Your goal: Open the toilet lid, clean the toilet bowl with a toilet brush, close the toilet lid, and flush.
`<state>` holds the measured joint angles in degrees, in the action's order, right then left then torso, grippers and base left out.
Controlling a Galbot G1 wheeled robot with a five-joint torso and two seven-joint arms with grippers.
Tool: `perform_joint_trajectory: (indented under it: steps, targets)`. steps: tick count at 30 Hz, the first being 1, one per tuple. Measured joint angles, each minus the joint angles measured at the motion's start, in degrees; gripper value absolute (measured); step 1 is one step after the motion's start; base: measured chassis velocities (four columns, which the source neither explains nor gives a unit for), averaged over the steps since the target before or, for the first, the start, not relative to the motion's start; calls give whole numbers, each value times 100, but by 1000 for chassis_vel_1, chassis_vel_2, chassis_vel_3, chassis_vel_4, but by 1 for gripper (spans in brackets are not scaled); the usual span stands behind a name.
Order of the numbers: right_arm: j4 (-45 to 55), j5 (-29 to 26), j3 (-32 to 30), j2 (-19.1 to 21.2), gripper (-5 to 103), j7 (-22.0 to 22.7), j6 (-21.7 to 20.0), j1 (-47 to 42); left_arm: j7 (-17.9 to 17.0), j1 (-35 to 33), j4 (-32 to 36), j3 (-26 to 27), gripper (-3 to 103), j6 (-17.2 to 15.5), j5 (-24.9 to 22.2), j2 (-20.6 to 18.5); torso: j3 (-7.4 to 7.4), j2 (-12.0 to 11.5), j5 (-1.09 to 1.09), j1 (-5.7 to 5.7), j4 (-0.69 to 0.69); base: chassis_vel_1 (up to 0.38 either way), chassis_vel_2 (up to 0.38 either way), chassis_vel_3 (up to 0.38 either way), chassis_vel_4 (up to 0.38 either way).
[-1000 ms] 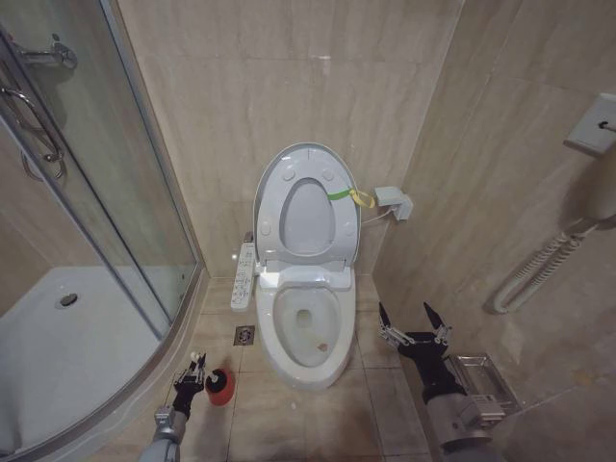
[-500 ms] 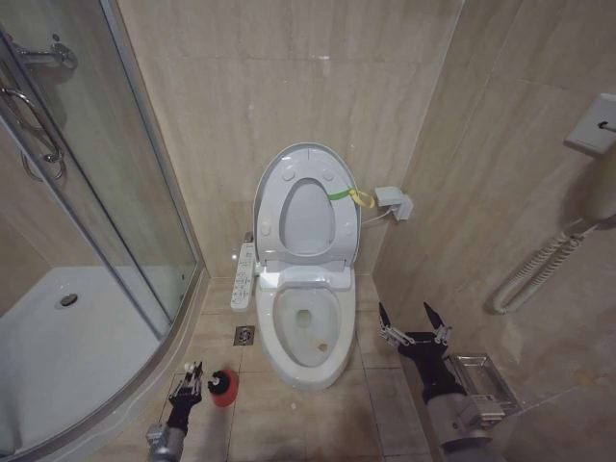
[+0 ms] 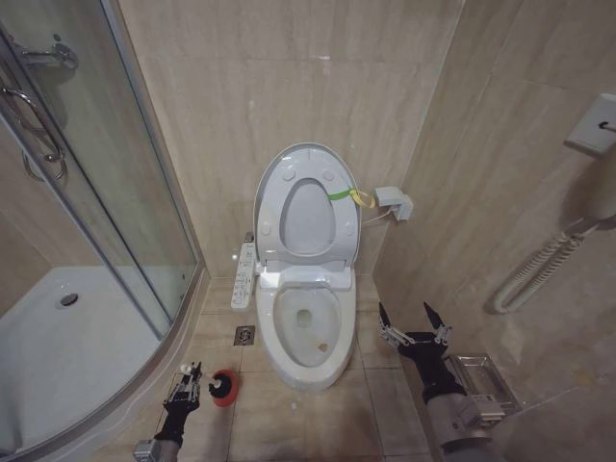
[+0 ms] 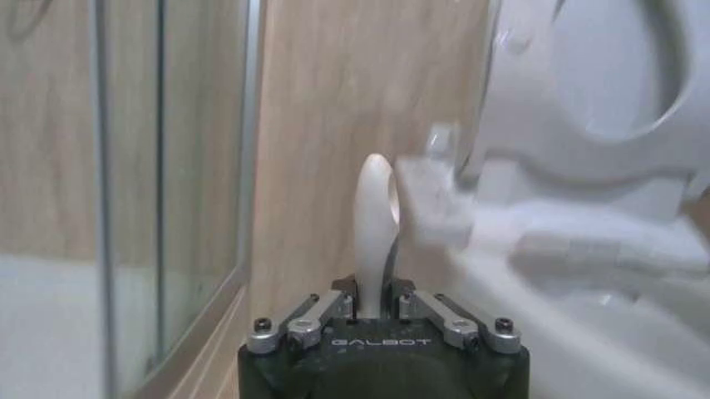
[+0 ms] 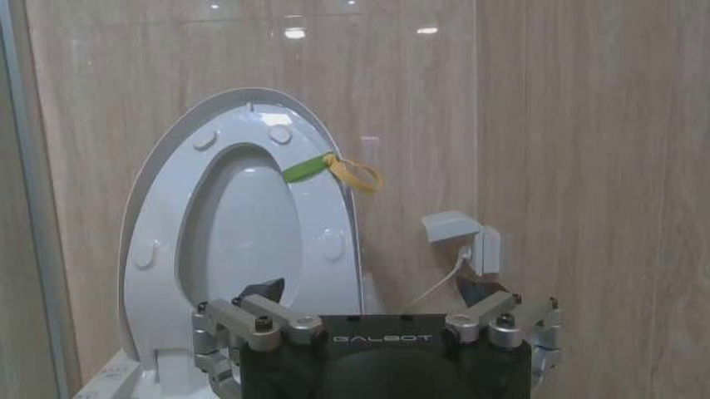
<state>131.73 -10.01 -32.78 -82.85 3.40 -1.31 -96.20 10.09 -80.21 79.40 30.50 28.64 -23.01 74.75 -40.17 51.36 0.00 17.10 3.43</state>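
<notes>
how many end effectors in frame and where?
2. The left end effector is above the floor beside the red cup, shut on the toilet brush handle. The right end effector hangs open, to the right of the toilet bowl.

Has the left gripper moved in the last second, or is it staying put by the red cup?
Yes. In the head view the left gripper has drawn back toward the robot, away from the floor drain.
</notes>
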Motion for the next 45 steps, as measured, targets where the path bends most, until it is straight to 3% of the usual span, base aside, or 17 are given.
perform_joint_trajectory:
  steps: [2, 9, 15, 25, 36, 45]
  targets:
    - [0, 0, 0, 0, 100, 0, 0, 0, -42, -272, 572, -22, 18, -82, 0, -5, 0, 0, -1, 0, 0, 0, 0, 0, 0]
    - [0, 0, 0, 0, 100, 0, 0, 0, -117, -1043, 1469, -111, 18, -229, -12, -15, 0, 0, 0, 0, -1, 0, 0, 0, 0]
    - [0, 0, 0, 0, 100, 0, 0, 0, -32, -1782, 1906, -200, 18, 26, 169, -35, 1, 0, 0, 0, -1, 0, 0, 0, 0]
    - [0, 0, 0, 0, 100, 0, 0, 0, 465, -1954, 2422, -366, 18, 164, 477, -159, 1, 0, 0, 0, 0, 0, 0, 0, 0]
    - [0, 0, 0, 0, 100, 0, 0, 0, 634, -2243, 3115, -834, 18, -135, 665, -198, 0, 0, 0, 0, -1, 0, 0, 0, 0]
    - [0, 0, 0, 0, 100, 0, 0, 0, 712, -2098, 3625, -1176, 18, -445, 839, -393, 0, 0, 0, 0, 0, 0, 0, 0, 0]
